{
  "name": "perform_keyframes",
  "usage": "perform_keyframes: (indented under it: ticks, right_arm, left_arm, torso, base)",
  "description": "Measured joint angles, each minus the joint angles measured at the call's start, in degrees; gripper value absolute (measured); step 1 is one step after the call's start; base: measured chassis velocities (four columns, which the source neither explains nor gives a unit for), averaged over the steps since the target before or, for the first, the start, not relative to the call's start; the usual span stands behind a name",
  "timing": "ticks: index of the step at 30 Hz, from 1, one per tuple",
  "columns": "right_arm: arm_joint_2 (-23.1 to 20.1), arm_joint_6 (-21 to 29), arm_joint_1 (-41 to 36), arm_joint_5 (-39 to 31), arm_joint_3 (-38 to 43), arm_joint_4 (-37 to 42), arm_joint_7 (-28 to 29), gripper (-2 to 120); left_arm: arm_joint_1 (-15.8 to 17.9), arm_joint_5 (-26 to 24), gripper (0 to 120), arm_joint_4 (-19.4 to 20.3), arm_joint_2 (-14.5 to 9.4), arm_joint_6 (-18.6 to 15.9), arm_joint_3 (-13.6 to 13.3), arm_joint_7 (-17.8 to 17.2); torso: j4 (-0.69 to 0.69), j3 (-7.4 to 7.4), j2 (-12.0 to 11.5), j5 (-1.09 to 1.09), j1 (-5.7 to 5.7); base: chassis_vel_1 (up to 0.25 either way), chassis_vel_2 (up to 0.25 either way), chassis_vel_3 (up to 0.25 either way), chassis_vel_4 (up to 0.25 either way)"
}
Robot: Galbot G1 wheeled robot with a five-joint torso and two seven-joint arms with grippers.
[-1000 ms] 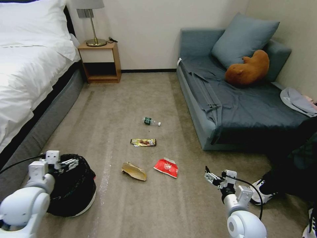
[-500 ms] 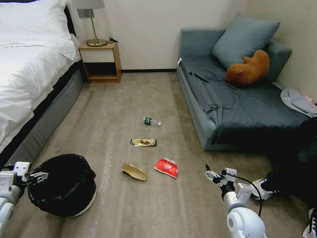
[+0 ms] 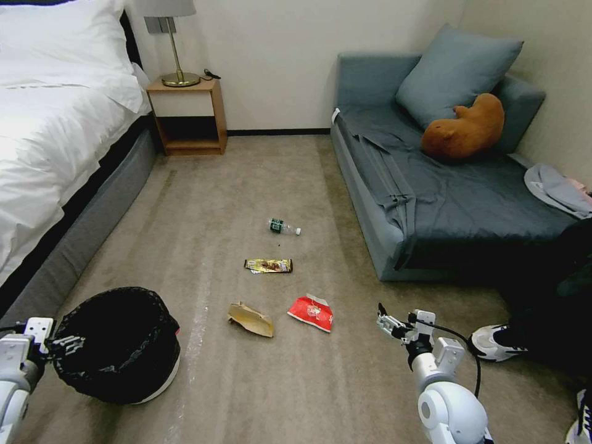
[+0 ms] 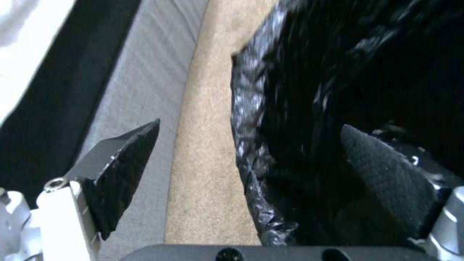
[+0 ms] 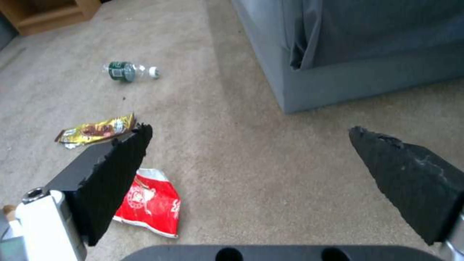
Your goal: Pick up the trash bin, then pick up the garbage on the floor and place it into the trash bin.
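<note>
Left tool [image 3: 68, 341] has swung off the bin's top to its 9 o'clock rim
Jaws wide, straddling the trash bin [image 3: 117, 345] wall, holding nothing; grip the stiff rim, as its bag is slippery. Right tool [image 3: 387, 322] open, idle at 3 o'clock of the garbage [image 3: 310, 312]

Place: a bedroom, hotel-like, as I see it from my head camera.
Bed [image 3: 43, 142]: white sheets and pillow on a grey base, along my left.
Nightstand [image 3: 188, 117]: small wooden one by the bed against the wall, carrying a brass lamp [image 3: 172, 43].
Sofa [image 3: 431, 185]: blue-grey, low, on my right, with a matching cushion [image 3: 456, 68] and a brown plush animal [image 3: 462, 129].
Floor [image 3: 216, 203]: beige carpet, wall to wall.
Walls: plain cream with a dark skirting.
</note>
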State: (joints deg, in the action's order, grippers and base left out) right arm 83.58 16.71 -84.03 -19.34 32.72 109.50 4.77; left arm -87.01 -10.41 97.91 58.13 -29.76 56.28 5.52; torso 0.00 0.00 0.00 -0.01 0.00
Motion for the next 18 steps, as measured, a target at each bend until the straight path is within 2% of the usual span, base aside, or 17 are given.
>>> perform_keyframes:
  ticks: [2,7,8,9,12,15,17,18]
  right_arm:
    - [0.0,-0.2,-0.2,0.0,0.0,0.0,-0.1,100]
    - [0.1,-0.4,-0.6,0.1,-0.5,0.2,-0.1,100]
    - [0.2,-0.4,-0.7,0.1,-0.6,0.5,-0.1,100]
    - [0.2,-0.4,-0.7,0.1,-0.6,0.5,-0.1,100]
    - [0.4,-0.5,-1.4,-1.1,-1.1,1.6,-0.2,100]
    - [0.5,-0.5,-1.6,-1.8,-1.3,2.3,-0.2,100]
    - [0.7,-0.2,-2.1,-3.4,-1.6,3.9,-0.2,100]
    - [0.7,-0.2,-2.1,-3.4,-1.6,3.9,-0.2,100]
  left_arm:
    - [1.0,0.2,100,-1.6,0.2,0.1,-0.8,-0.3]
    - [1.9,0.3,99,-2.4,0.5,0.1,-1.6,-0.4]
    - [2.2,0.3,94,-2.7,0.6,0.2,-1.8,-0.3]
    - [2.2,0.3,94,-2.7,0.6,0.2,-1.8,-0.3]
    - [2.6,1.3,77,-3.5,0.6,0.1,-2.2,0.5]
    - [2.6,1.9,72,-3.7,0.6,-0.1,-2.2,1.1]
    - [2.6,2.7,60,-4.6,0.6,-0.4,-2.0,2.0]
    - [2.6,2.7,60,-4.6,0.6,-0.4,-2.0,2.0]
  torso:
    - [0.0,0.0,0.0,0.0,0.0]
    - [0.0,0.0,0.0,0.01,0.0]
    - [0.0,0.0,0.0,0.01,0.0]
    - [0.0,0.0,0.0,0.01,0.0]
    - [-0.01,0.0,0.0,0.01,0.0]
    - [-0.01,0.0,0.0,0.01,0.0]
    - [0.0,0.0,0.0,0.01,0.0]
    - [0.0,0.0,0.0,0.01,0.0]
  base:
    - [0.0,0.0,0.0,0.0]
    - [0.0,0.0,0.0,0.0]
    - [0.0,0.0,0.0,0.0]
    - [0.0,0.0,0.0,0.0]
    - [0.0,0.0,0.0,0.0]
    - [0.0,0.0,0.0,0.0]
    - [0.0,0.0,0.0,0.0]
    - [0.0,0.0,0.0,0.0]
